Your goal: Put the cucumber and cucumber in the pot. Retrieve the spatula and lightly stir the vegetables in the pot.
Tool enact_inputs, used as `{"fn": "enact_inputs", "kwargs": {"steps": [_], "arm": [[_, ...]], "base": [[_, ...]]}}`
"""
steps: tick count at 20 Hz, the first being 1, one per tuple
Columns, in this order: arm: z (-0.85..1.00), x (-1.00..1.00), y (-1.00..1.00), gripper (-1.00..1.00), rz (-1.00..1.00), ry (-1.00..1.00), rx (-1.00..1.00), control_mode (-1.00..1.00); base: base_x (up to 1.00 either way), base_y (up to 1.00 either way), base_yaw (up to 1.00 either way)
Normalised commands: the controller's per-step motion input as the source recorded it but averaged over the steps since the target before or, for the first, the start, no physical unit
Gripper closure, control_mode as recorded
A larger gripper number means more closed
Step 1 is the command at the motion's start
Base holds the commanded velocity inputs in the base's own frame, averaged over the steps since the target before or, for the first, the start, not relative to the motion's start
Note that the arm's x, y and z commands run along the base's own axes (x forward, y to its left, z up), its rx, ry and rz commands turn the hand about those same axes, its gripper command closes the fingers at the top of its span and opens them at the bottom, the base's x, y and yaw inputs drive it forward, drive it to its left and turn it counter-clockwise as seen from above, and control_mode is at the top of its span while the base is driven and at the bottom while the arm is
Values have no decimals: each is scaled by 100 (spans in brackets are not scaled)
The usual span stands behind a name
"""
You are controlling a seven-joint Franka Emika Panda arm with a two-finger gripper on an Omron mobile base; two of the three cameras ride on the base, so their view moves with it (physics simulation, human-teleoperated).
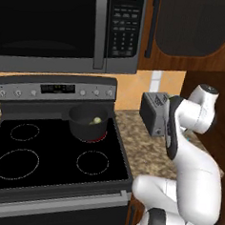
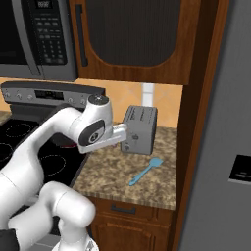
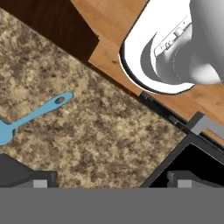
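Observation:
The dark pot (image 1: 87, 122) stands on the stove's rear right burner. Yellow-green cucumber (image 1: 95, 120) with a pale round end lies inside it; I cannot tell how many pieces. The light blue spatula (image 2: 146, 171) lies flat on the speckled counter in front of the toaster, and its handle and blade (image 3: 37, 113) reach to the left edge of the hand view. My gripper (image 3: 111, 180) hangs open above bare counter, to the left of the spatula and apart from it. Nothing is between its fingertips (image 3: 35, 179).
A grey toaster (image 2: 139, 129) stands at the back of the counter (image 2: 112, 171). The black stove top (image 1: 58, 158) lies left of the counter, with its edge (image 3: 192, 153) near my right fingertip. A microwave (image 1: 68, 25) hangs above. A wooden panel (image 2: 198, 122) and the fridge (image 2: 230, 147) close off the right.

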Motion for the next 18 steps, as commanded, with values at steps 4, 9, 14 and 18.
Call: {"fn": "enact_inputs", "kwargs": {"steps": [4,9,14,18], "arm": [[-49,-13,-28,-100,-67,6,11,-100],[-57,4,0,-100,-56,0,4,-100],[-36,13,-1,-100,-52,0,0,-100],[-27,35,0,-100,-50,0,1,-100]], "base": [[0,0,0],[0,0,0],[0,0,0],[0,0,0]]}}
